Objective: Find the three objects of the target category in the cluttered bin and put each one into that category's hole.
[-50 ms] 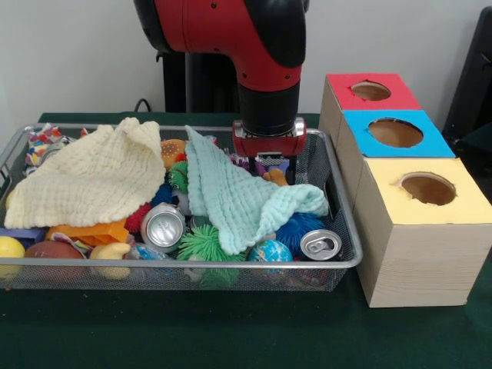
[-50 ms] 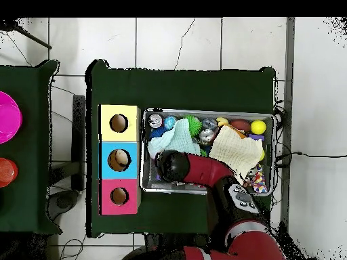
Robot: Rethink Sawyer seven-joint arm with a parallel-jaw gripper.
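A wire mesh bin (image 1: 231, 266) (image 2: 203, 111) holds a heap of toys. A pale yellow cloth (image 1: 92, 181) (image 2: 232, 150) covers its left part in the front view, and a mint green cloth (image 1: 234, 196) (image 2: 173, 139) lies over the middle. Two silver cans (image 1: 163, 227) (image 1: 320, 244), green spiky balls (image 1: 206, 244) and a globe ball (image 1: 270, 252) show near the front rim. My gripper (image 1: 270, 164) hangs low at the bin's back, just behind the mint cloth, open, its tips among the toys. In the overhead view the arm (image 2: 177, 166) hides it.
Beside the bin stand three boxes with round holes on top: red (image 1: 371, 91) (image 2: 119, 196), blue (image 1: 395, 132) (image 2: 119, 160) and yellow (image 1: 427, 188) (image 2: 118, 123). A green cloth covers the table (image 1: 231, 330). A second table with a pink dish (image 2: 7, 116) stands apart.
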